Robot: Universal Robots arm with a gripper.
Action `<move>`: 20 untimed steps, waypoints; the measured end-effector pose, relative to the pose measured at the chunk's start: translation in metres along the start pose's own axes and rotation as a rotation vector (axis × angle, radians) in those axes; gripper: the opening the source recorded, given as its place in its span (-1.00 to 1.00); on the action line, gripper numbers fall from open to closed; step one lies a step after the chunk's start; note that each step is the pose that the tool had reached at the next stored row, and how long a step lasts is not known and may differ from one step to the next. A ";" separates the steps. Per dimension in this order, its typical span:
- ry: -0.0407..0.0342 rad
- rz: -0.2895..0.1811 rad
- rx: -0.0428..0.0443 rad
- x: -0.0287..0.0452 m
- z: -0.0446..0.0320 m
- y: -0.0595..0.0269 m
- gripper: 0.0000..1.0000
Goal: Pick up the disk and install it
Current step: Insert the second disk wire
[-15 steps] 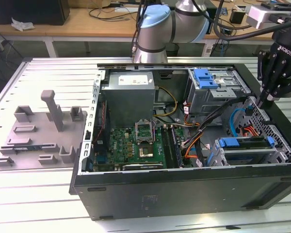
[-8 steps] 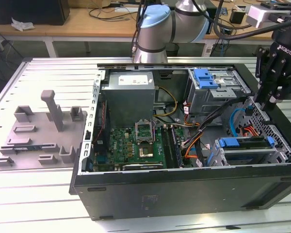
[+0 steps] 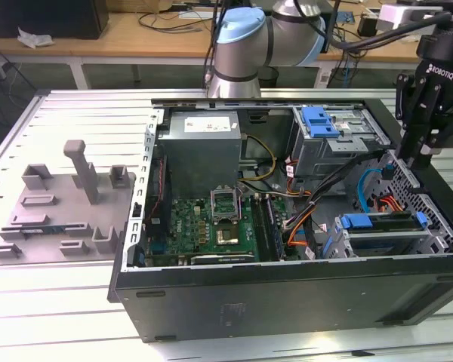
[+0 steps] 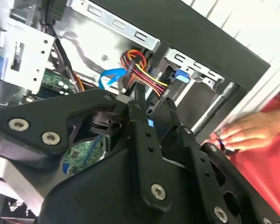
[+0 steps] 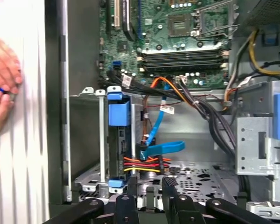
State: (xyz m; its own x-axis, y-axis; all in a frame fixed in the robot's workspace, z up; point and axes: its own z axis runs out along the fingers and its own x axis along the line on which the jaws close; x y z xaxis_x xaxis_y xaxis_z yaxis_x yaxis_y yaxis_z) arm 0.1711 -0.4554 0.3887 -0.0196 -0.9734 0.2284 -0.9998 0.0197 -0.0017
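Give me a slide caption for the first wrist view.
End effector poised over an open computer case, above the blue-framed disk seated in its bay, with a person's hand outside the case.

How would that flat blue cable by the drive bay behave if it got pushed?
Probably floppy: the blue cable bends in loose curves. Likely light, being thin and flat. It seems plugged in beside the red and yellow wires, so it would probably swing, not slide away.
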 end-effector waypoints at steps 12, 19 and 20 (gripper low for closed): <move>0.0912 -0.017 0.0059 -0.0109 -0.0025 0.0098 -0.30; 0.1287 -0.027 0.0091 -0.0210 -0.0018 0.0166 -0.30; 0.1369 -0.028 0.0095 -0.0232 -0.0021 0.0167 -0.30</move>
State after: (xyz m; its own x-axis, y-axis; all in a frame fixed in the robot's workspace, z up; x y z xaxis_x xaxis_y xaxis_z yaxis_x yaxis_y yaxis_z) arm 0.1549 -0.4320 0.3854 0.0080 -0.9332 0.3592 -1.0000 -0.0095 -0.0027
